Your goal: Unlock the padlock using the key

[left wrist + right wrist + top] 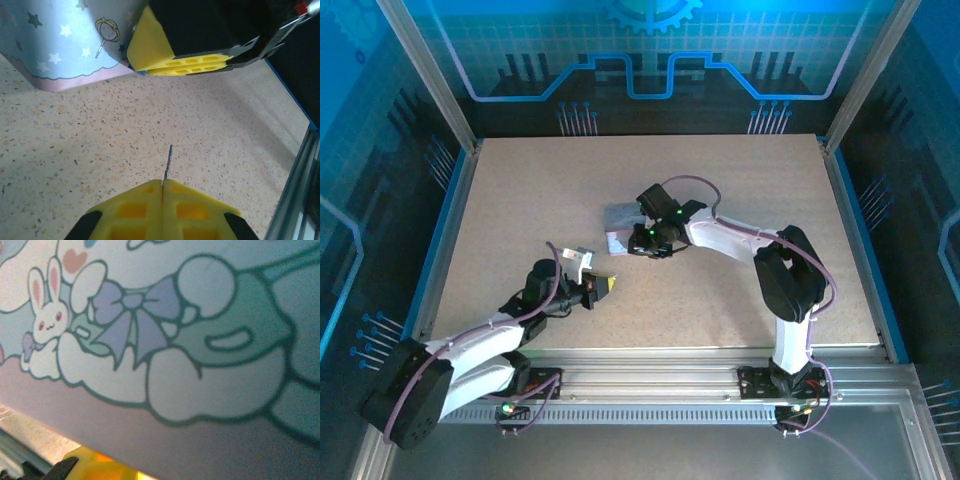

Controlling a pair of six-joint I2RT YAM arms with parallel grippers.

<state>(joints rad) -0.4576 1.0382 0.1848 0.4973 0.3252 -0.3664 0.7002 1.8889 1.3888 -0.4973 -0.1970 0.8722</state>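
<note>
- left gripper (pixel 162 184) pinched shut on the key (pixel 169 159); thin blade pokes out toward 12 o'clock, apart from the tin (pixel 55 45).
- right gripper (pixel 648 240) at the tin, 1 o'clock from the left one; jaws closed, most likely on the tin.
- padlock too small to pick out by the tin.
- Risk: only a sliver is gripped, so the key may twist or slip if it meets the keyhole off-line.
- Risk: a hard push could slide the tin.
</note>
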